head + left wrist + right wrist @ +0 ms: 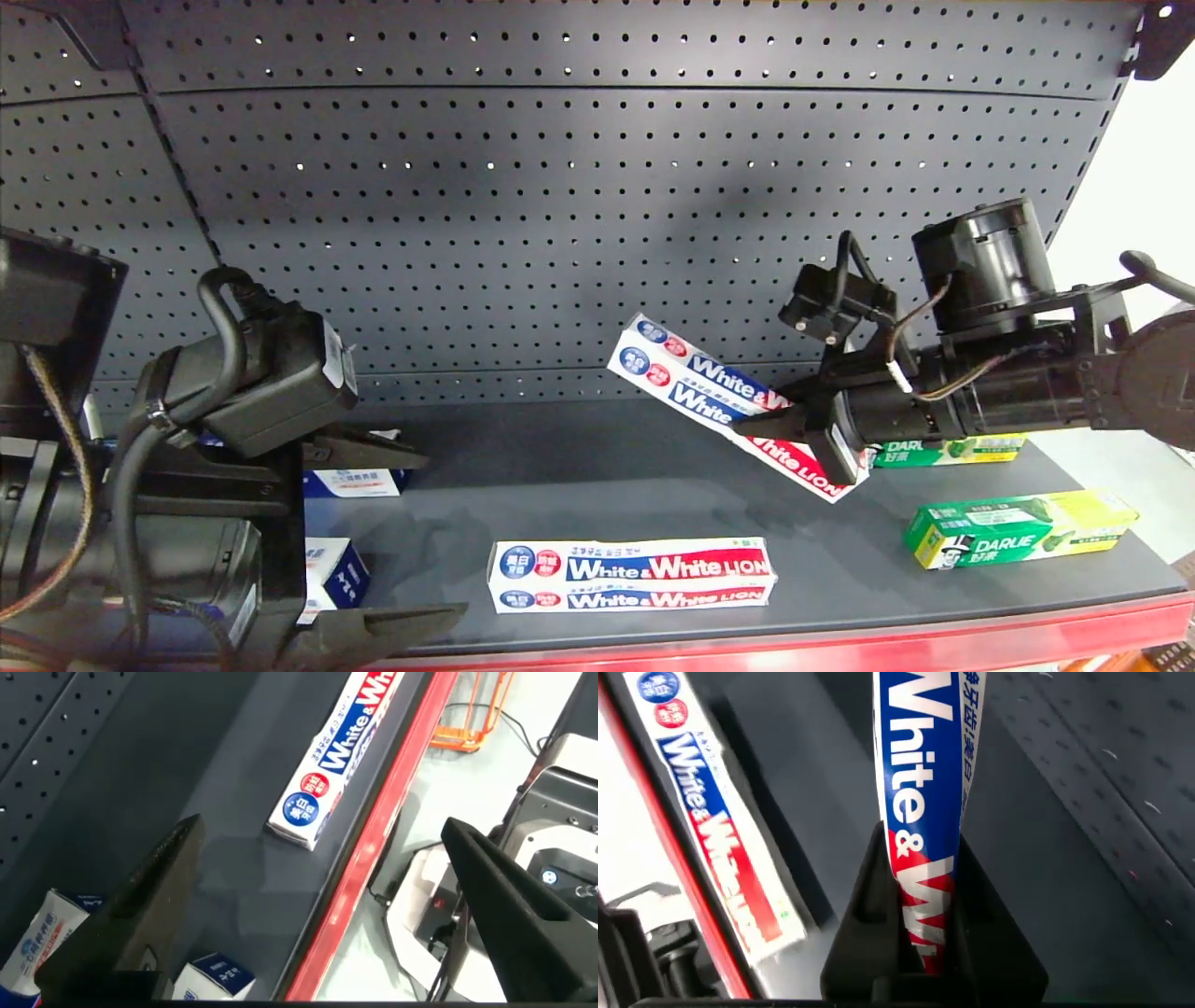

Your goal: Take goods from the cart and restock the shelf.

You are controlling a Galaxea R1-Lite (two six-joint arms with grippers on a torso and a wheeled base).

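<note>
Nearest the red front lip, a second toothpaste box lies flat on the shelf, below the right gripper and on its left. The left gripper hangs at the shelf's left end, fingers spread wide and empty, with small blue-and-white boxes just beside it.

Farther in, the right gripper is clamped on the held toothpaste box, taken toward its lower end. The carton looks light, stiff and glossy, yet easy to crush. It is long, so a grip off-centre probably lets it lever; across the narrow faces near the middle would hold steadier.

The right arm reaches in level from the right, with the box slanting up from the fingers toward the pegboard panel behind. Green boxes lie below its wrist.
</note>
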